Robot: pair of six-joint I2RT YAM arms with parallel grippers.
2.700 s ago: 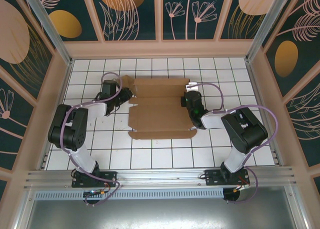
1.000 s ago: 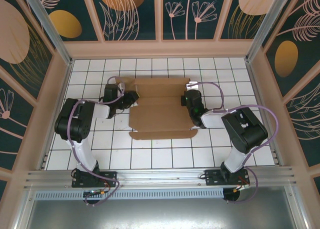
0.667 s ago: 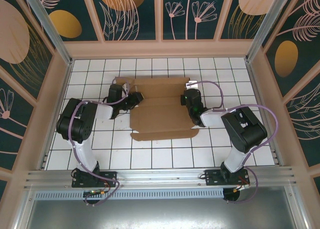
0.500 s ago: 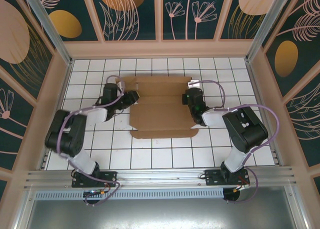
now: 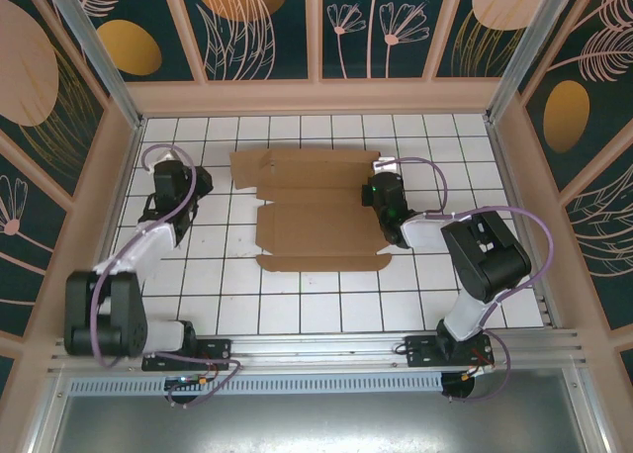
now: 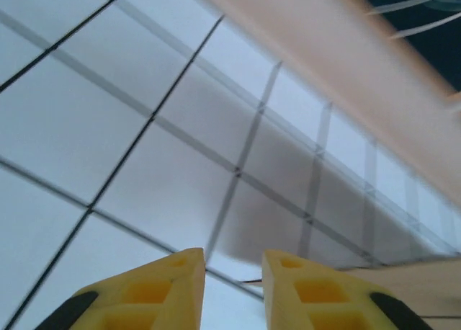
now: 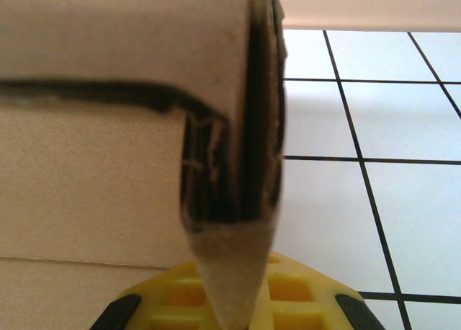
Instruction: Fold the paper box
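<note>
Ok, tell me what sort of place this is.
Probably a robot training cell rather than a workshop: a white gridded table is boxed in by printed wall panels. A left arm and right arm are bolted to a metal rail, working a cardboard box.

On a white-tiled table [image 5: 297, 305] with dark grid lines: a brown cardboard paper box [image 5: 316, 230], unfolded, lying mostly flat toward the far middle, flaps spread.
</note>
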